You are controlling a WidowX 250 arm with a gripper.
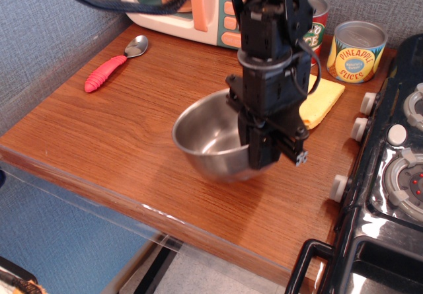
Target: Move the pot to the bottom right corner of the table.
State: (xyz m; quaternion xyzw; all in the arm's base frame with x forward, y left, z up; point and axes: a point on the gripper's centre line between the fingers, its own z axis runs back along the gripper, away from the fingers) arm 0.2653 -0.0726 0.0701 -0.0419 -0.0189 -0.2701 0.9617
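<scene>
From the single overhead view, I see bare table [99,135] wood running from the pot [208,139] toward the rounded front edge at 6 o'clock and toward 4 o'clock. The shiny, lidless pot sits right of centre. My gripper [268,148] pinches its 3 o'clock rim. At 1 o'clock lies a yellow cloth [322,99], at 3 o'clock the stove [390,175], at 10 o'clock a red-handled spoon [109,69].
</scene>
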